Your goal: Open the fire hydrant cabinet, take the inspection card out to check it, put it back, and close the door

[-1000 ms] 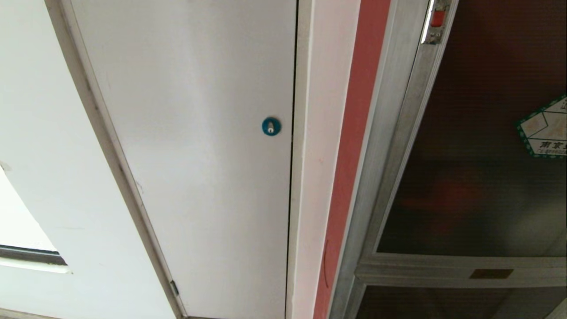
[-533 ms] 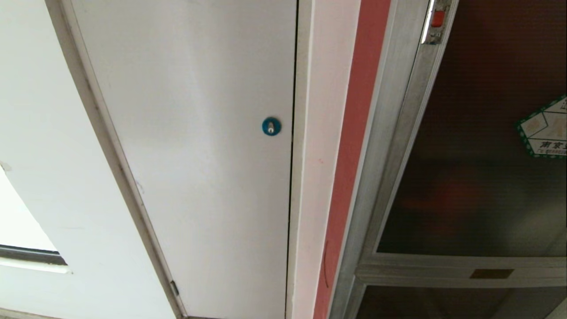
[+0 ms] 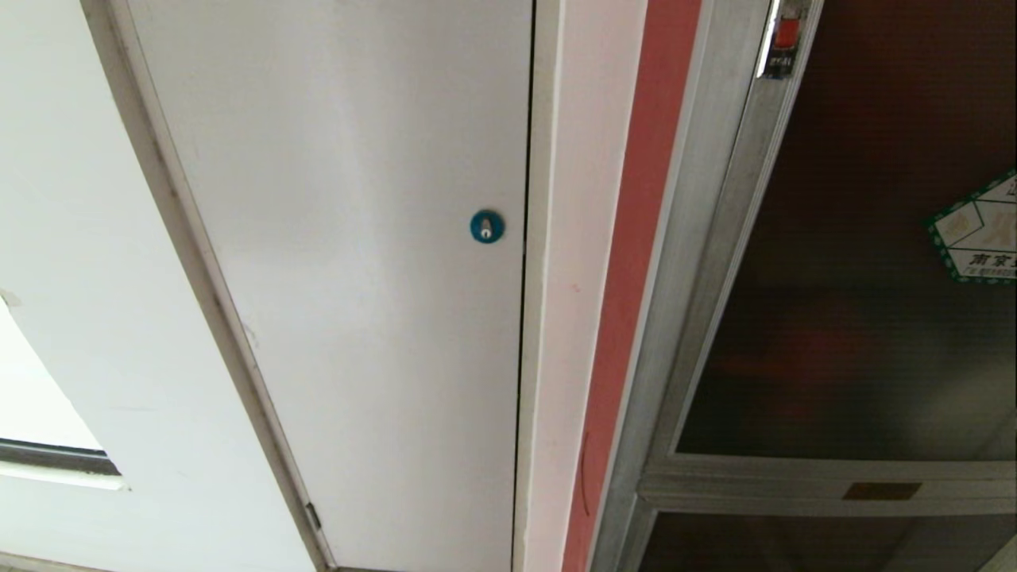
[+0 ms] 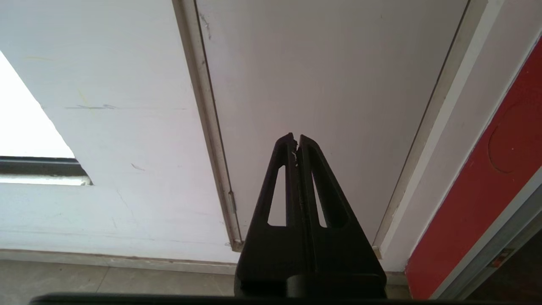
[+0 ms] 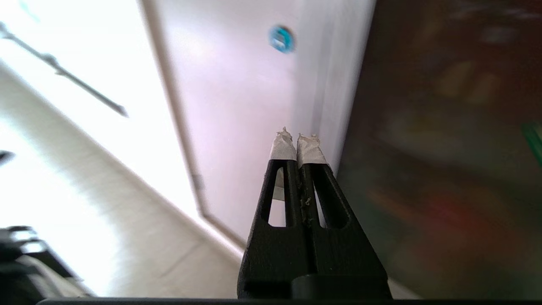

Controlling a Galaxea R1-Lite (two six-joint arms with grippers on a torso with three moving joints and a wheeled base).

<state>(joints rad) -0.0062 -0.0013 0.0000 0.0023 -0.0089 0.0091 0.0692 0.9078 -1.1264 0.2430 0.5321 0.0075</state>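
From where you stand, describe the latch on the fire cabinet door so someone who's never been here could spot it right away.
Start at the tall silver-framed fire hydrant cabinet right of the white panel. On its dark glass door, follow the left frame edge upward to the small red latch. It is red in a metal plate, unlike the round blue lock on the white panel.

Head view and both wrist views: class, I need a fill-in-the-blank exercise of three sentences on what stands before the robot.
1. The round lock on the white panel is ____ in colour.
2. The sticker on the door has a ____ border.
3. The right gripper has its taped fingertips pressed ____, like the left gripper.

Missing words: blue; green; together
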